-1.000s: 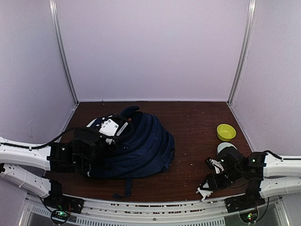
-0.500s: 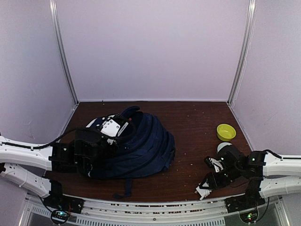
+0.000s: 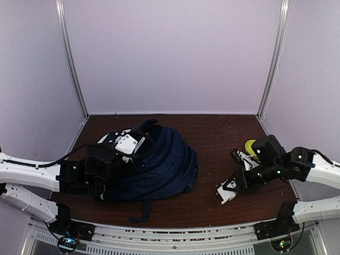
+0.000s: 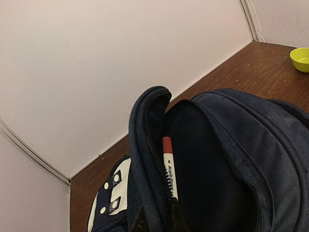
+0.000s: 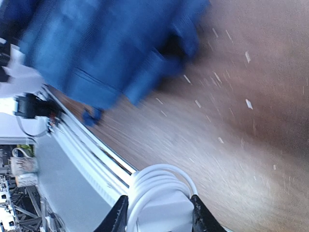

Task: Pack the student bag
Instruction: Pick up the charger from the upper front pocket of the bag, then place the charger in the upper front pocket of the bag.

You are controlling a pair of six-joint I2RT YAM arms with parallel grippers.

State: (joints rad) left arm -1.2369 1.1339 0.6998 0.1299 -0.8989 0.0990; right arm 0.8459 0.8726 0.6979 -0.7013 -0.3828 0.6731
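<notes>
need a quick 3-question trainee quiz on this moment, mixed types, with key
1. True or false: the student bag is zipped shut.
2. What does the right gripper hold? A) a yellow bowl B) a coiled white cable C) nothing
3. Fill in: the marker standing inside the bag has a ___ cap.

Key
1. False. The left wrist view shows the bag's mouth gaping open.
2. B. The fingers flank the coil, and it is up off the table.
3. Red.
</notes>
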